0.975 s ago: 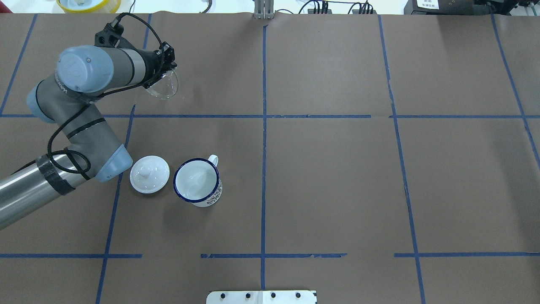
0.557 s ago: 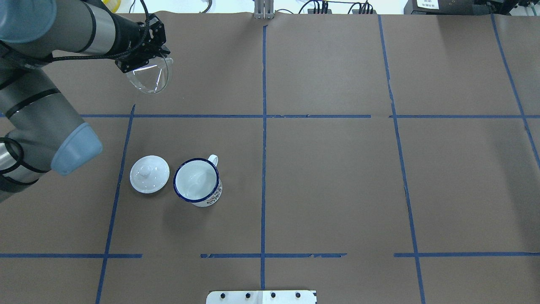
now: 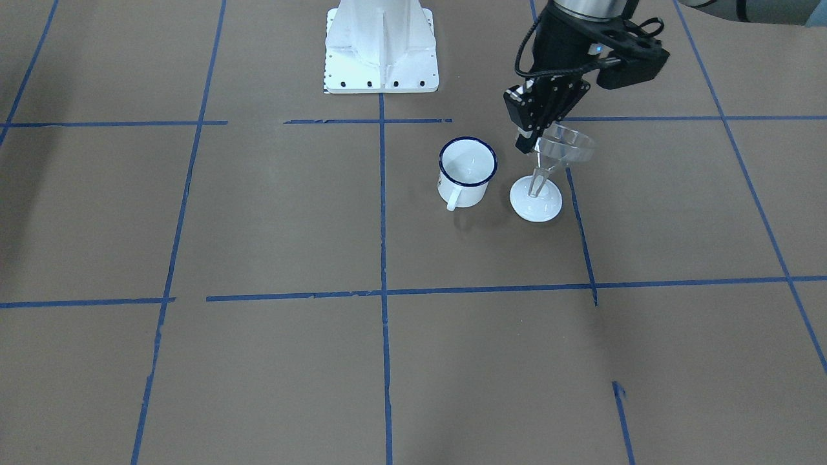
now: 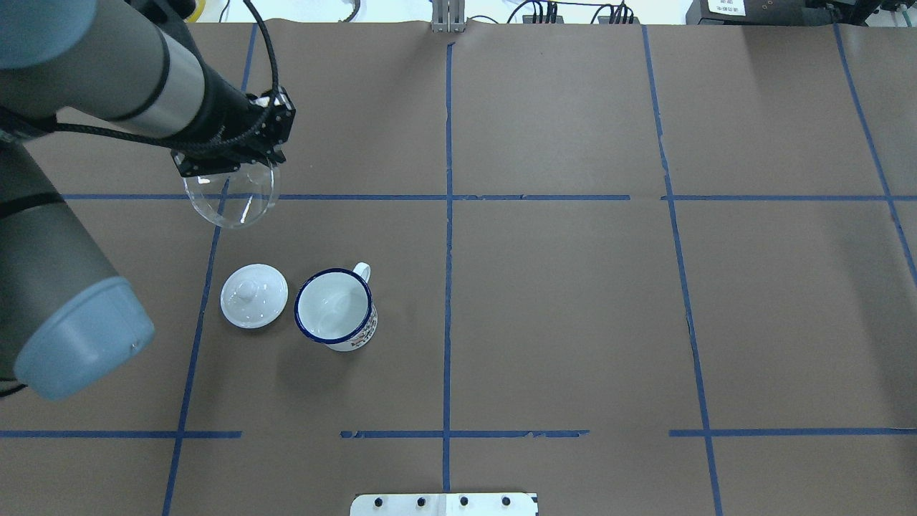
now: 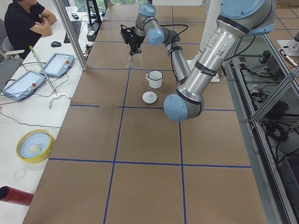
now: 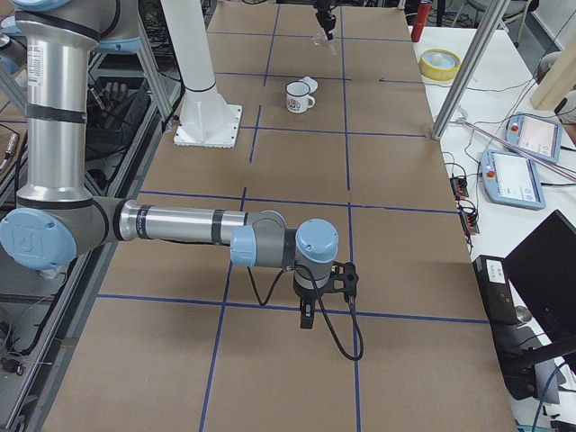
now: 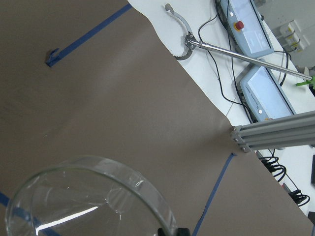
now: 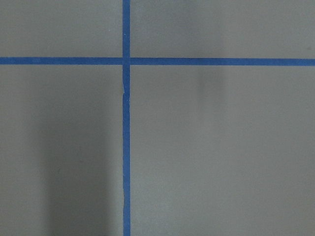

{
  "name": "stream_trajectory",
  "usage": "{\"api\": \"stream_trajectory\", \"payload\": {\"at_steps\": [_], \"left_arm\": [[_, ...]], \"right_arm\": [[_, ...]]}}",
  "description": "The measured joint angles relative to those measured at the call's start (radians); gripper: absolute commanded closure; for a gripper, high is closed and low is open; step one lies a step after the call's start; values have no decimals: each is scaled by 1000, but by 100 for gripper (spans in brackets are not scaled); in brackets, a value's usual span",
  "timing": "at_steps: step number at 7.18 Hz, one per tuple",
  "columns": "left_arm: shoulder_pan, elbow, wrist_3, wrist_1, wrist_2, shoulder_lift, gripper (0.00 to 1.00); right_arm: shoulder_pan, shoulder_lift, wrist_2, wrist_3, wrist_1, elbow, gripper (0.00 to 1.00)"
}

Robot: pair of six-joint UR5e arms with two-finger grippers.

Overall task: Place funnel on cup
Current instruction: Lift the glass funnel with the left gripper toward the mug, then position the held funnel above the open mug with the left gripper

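Observation:
My left gripper (image 4: 231, 166) is shut on the rim of the clear plastic funnel (image 4: 229, 199) and holds it in the air, mouth up and spout down. In the front-facing view the funnel (image 3: 566, 148) hangs above and just behind the white knobbed lid (image 3: 535, 201). The white mug with the blue rim (image 4: 334, 308) stands upright and empty next to the lid (image 4: 253, 295), handle towards the far side. The funnel is apart from the mug (image 3: 467, 169), off to its lid side. My right gripper (image 6: 306, 317) hangs low over bare table, far from these things; it is open.
The robot's white base plate (image 3: 381, 64) is at the near table edge. Blue tape lines cross the brown table cover (image 4: 573, 301). An operator (image 5: 23, 23), tablets and a yellow bowl (image 5: 35, 145) are on the side bench.
My left arm has carried the funnel from the far left of the table back towards the lid and mug, still gripped. The mug and lid have not moved.

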Motion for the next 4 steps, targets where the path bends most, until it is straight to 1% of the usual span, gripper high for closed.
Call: {"api": "stream_trajectory", "payload": {"at_steps": [1,2,3,4], "left_arm": [[76,4,46,80,39,-31,100],[160,35,73,136,102,-60,100],[236,88,87,175,159,-92,100],[286,133,96,196,196,-114,100]], "right_arm": [[0,0,0,0,0,0,0],[0,0,0,0,0,0,0],[0,0,0,0,0,0,0],[0,0,0,0,0,0,0]]}}
